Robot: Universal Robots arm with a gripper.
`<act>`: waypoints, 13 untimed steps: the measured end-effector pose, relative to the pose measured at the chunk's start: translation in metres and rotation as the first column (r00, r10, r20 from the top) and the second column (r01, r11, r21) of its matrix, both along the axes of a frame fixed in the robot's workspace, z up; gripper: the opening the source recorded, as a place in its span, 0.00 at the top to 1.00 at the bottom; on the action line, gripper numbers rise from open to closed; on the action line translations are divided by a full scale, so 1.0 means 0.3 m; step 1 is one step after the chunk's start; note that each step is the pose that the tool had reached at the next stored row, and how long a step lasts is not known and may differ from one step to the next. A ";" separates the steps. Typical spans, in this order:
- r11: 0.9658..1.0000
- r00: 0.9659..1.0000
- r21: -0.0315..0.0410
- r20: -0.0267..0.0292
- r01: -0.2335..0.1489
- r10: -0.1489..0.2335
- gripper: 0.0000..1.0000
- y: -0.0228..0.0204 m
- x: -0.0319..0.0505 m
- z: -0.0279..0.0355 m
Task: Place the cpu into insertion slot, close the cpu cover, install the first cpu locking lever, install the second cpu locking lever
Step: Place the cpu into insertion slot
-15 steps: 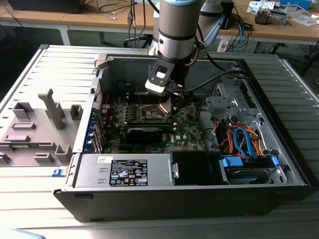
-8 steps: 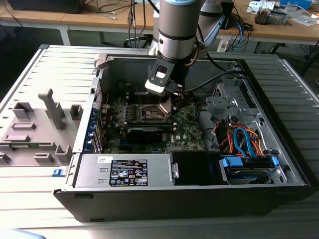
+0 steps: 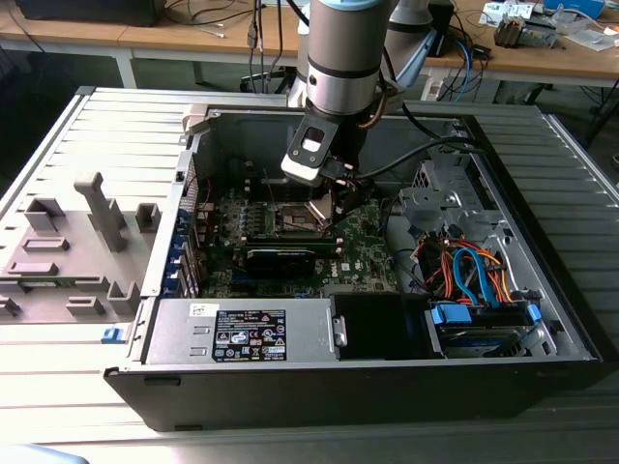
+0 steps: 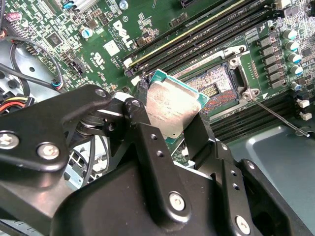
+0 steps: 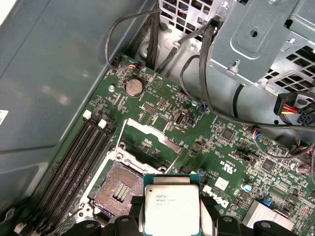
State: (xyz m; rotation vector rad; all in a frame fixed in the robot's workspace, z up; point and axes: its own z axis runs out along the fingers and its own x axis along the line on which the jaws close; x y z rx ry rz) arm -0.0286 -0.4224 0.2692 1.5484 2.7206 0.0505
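**Exterior view.**
- Open computer case (image 3: 542, 319) lying flat on a slatted table (image 3: 116, 145).
- Robot arm (image 3: 343, 58) enters from the upper centre of the frame and reaches down into the case.
- Gripper (image 3: 332, 201) sits low over the green motherboard (image 3: 363, 246), just beside the insertion slot (image 3: 295, 217) near the frame's centre.
- Power supply (image 3: 242, 332) lies along the lower edge of the case. A drive bay with blue and orange cables (image 3: 474, 271) is at the exterior view's right.

**Second wrist view.**
- Gripper (image 4: 167, 115): two black fingers (image 4: 142, 128) clamped on opposite edges of the cpu (image 4: 172, 105).
- Cpu: square, so it has no long axis. The silver-grey metal top faces the camera and the green rim is visible. It is tilted, with one corner pointing toward the insertion slot (image 4: 211, 86).
- Insertion slot: open with the contact field exposed. The cpu is just beside it, not seated.
- Locking lever (image 4: 275, 115): a thin wire running away from the slot's corner over the memory slots (image 4: 197, 34).

**First wrist view.**
- Cpu (image 5: 171, 204) is held in the gripper (image 5: 171, 219) with its metal top toward the camera. It overlaps one edge of the insertion slot (image 5: 118, 189).
- Cpu cover (image 5: 152, 133): a silvery frame swung open, standing off the far side of the slot.
- Memory slots (image 5: 74, 162) run alongside the slot. A coin cell (image 5: 133, 87) sits beyond the cover.
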 end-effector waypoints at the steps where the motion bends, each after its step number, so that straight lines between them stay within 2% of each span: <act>1: 1.000 1.000 0.000 0.000 0.000 0.000 0.45 0.000 0.000 0.000; 13: 1.000 1.000 0.000 0.000 0.006 -0.006 0.45 0.000 0.000 0.000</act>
